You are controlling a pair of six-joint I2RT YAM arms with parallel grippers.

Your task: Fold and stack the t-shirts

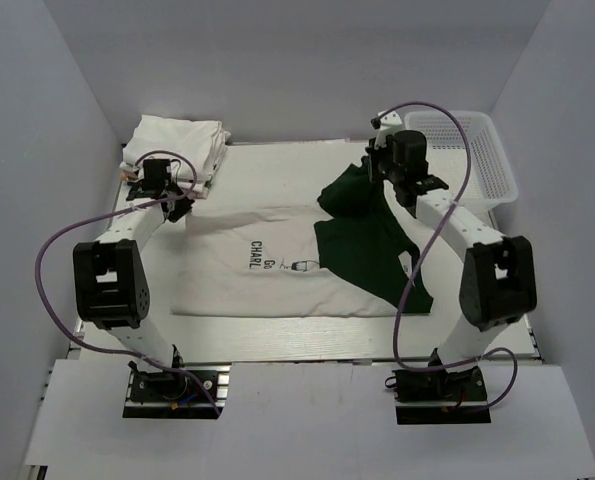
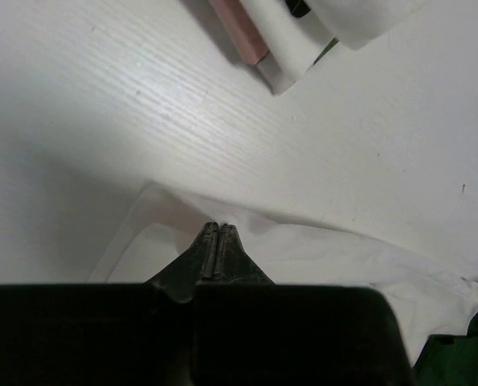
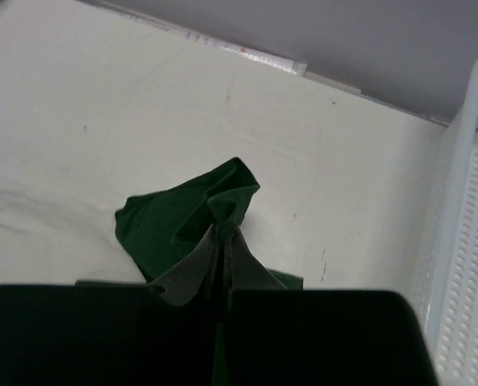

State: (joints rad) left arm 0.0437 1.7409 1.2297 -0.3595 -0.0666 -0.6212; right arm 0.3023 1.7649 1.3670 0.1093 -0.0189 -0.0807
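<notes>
two claws are each closed on one printed t-shirt (image 1: 257, 285), which lies spread across the middle of the table (image 1: 277, 345). its body is white, and dark lettering runs sideways on it; only "go" and "charl" can be read, next to a small drawing too fine to make out. the left claw (image 2: 217, 232) is at the shirt's far left corner, fingers pressed together on the white edge, with the cloth raised in a small ridge around them. the right claw (image 3: 222, 235) is at the shirt's far right side, fingers together and clamped on a bunched green sleeve (image 3: 182, 221) lifted off the table. more dark green cloth (image 1: 372, 255) lies crumpled over the shirt's right part. a pile of folded t-shirts (image 1: 177, 145), whitish with a pink layer showing at one edge, sits just beyond the shirt's far left corner. a white mesh basket (image 1: 482, 160) stands beyond the shirt's far right side, apart from it.
</notes>
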